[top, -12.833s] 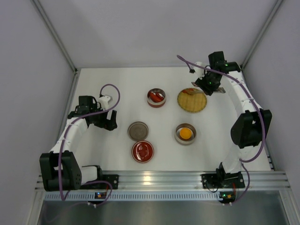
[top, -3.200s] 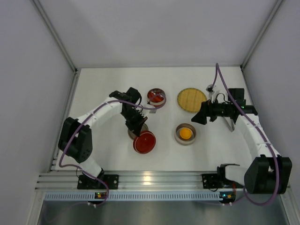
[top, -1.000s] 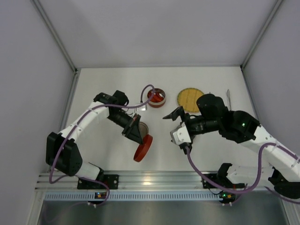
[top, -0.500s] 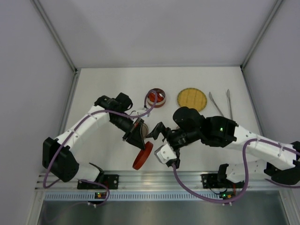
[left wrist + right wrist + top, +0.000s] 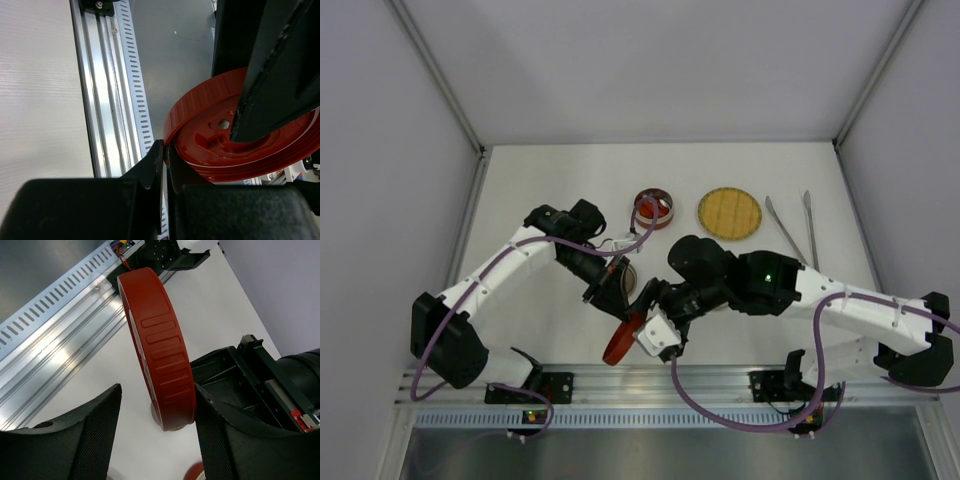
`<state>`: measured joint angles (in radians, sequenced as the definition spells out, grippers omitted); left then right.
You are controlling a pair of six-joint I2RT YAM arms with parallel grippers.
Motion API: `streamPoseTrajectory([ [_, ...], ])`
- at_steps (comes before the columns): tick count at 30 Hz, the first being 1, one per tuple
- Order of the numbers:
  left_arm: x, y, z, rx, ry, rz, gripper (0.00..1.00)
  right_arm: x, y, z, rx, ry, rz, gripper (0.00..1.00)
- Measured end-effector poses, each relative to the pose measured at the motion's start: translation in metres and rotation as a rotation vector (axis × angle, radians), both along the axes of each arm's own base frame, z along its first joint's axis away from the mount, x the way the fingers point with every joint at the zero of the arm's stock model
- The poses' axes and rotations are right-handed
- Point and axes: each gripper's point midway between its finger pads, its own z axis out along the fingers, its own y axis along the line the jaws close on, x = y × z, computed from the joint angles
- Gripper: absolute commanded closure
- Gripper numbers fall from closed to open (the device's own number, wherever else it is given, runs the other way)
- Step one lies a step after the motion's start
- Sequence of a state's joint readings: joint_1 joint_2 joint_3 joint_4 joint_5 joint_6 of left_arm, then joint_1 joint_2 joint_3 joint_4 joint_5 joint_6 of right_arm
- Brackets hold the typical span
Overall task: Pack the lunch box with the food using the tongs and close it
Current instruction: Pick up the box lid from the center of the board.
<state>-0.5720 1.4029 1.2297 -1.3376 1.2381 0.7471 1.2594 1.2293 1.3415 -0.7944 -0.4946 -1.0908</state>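
Right wrist: red lid [image 5: 159, 347] within right tool [image 5: 157, 407]

No writing, number or brand mark could be read in any view. The red lid [image 5: 159, 347] carried only plain raised ribs along its rim. A small red tag [image 5: 300, 416] on the black arm housing [image 5: 250, 385] beside it was too tiny to make out.
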Motion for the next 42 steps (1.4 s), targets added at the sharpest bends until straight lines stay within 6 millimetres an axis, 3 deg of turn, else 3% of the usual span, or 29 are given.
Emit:
streamPoseTrajectory([
  [15, -0.001, 0.000, -0.001, -0.008, -0.015, -0.011, 1.00, 0.000, 0.010, -0.008, -0.015, 0.002, 0.006, 0.64],
  [18, -0.001, 0.000, -0.001, -0.009, -0.019, -0.014, 1.00, 0.001, 0.012, -0.009, -0.015, -0.003, 0.003, 0.74],
  [21, -0.001, 0.000, -0.001, -0.007, -0.019, -0.014, 1.00, -0.001, 0.011, -0.010, -0.021, 0.000, 0.005, 0.95],
  [22, -0.002, 0.000, -0.001, -0.005, -0.015, -0.014, 0.97, -0.001, 0.011, -0.010, -0.021, 0.004, 0.001, 1.00],
  [24, -0.002, 0.001, -0.001, -0.003, -0.014, -0.014, 0.87, -0.001, 0.011, -0.010, -0.024, 0.010, -0.007, 1.00],
  [25, -0.002, 0.000, -0.001, -0.003, -0.014, -0.014, 0.73, -0.001, 0.011, -0.010, -0.025, 0.020, -0.017, 1.00],
  [27, -0.001, 0.000, -0.001, -0.002, -0.016, -0.012, 0.61, -0.002, 0.012, -0.010, -0.029, 0.052, -0.044, 1.00],
  [29, 0.001, 0.001, 0.001, 0.018, -0.005, 0.006, 0.40, -0.001, 0.012, -0.009, -0.030, 0.081, -0.074, 1.00],
  [30, 0.005, 0.002, 0.002, 0.035, -0.001, 0.024, 0.37, 0.001, 0.012, -0.009, -0.032, 0.100, -0.096, 1.00],
  [31, 0.009, 0.004, 0.003, 0.051, 0.004, 0.047, 0.25, 0.004, 0.011, -0.009, -0.033, 0.120, -0.118, 1.00],
  [32, 0.017, 0.006, 0.005, 0.063, 0.000, 0.081, 0.03, 0.008, 0.009, -0.008, -0.033, 0.144, -0.147, 1.00],
  [36, 0.077, 0.033, 0.025, 0.068, -0.050, 0.332, 0.02, 0.041, -0.010, -0.012, -0.029, 0.259, -0.322, 1.00],
  [40, 0.159, 0.086, 0.064, 0.045, -0.201, 0.663, 0.02, 0.077, -0.046, -0.017, 0.001, 0.411, -0.548, 1.00],
  [42, 0.187, 0.114, 0.083, 0.033, -0.284, 0.804, 0.02, 0.091, -0.065, -0.021, 0.019, 0.482, -0.653, 1.00],
])
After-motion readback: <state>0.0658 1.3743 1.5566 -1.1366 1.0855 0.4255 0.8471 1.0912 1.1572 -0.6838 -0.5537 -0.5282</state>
